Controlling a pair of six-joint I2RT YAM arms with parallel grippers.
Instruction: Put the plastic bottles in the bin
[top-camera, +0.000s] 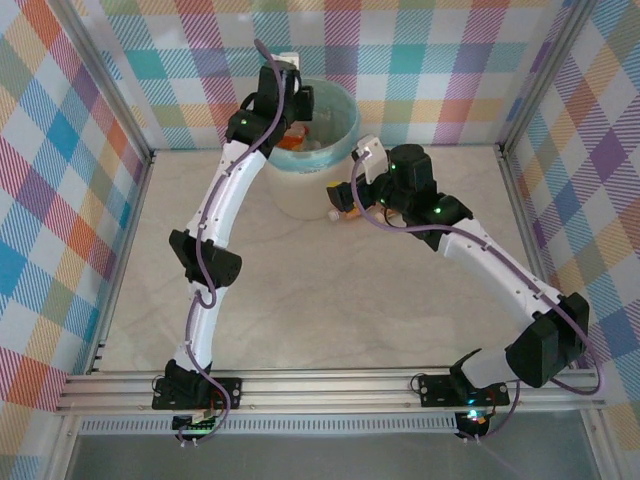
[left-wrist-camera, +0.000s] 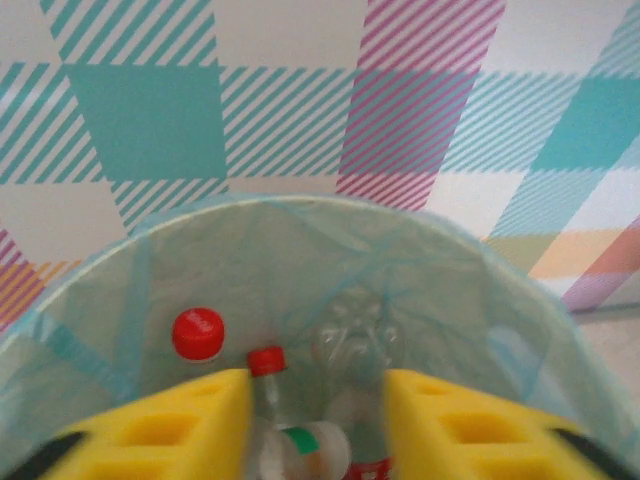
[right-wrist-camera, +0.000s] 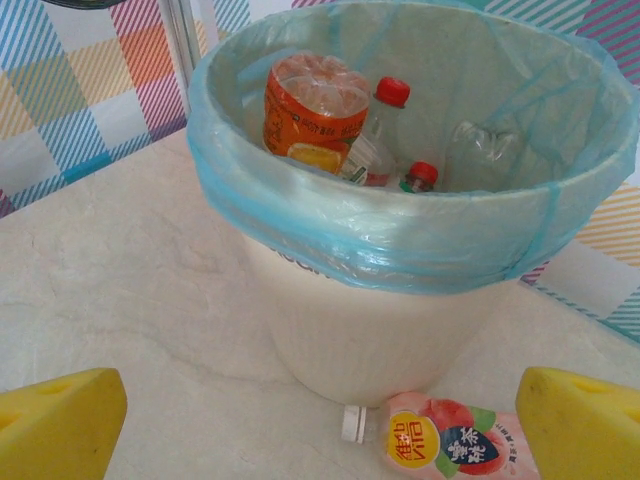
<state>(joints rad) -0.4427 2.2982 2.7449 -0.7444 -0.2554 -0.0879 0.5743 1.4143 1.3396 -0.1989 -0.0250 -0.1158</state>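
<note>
The pink bottle (right-wrist-camera: 455, 442), likely light, slick and crushable, lies just ahead of the wide-open, empty right gripper (right-wrist-camera: 320, 400); grip mid-body. The left gripper (left-wrist-camera: 318, 400) is closing, empty.

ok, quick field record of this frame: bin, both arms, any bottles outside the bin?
bin: upright on the table, teal liner folded over the rim
in bin: orange-labelled bottle, clear red-capped bottles, crushed clear bottle
outside bin: pink bottle, lying on the table at the bin's base, white cap on
left gripper: above the bin's mouth, jaws partly closed, holding nothing
right gripper: raised in front of the bin, jaws wide open, empty, pink bottle just ahead
</note>
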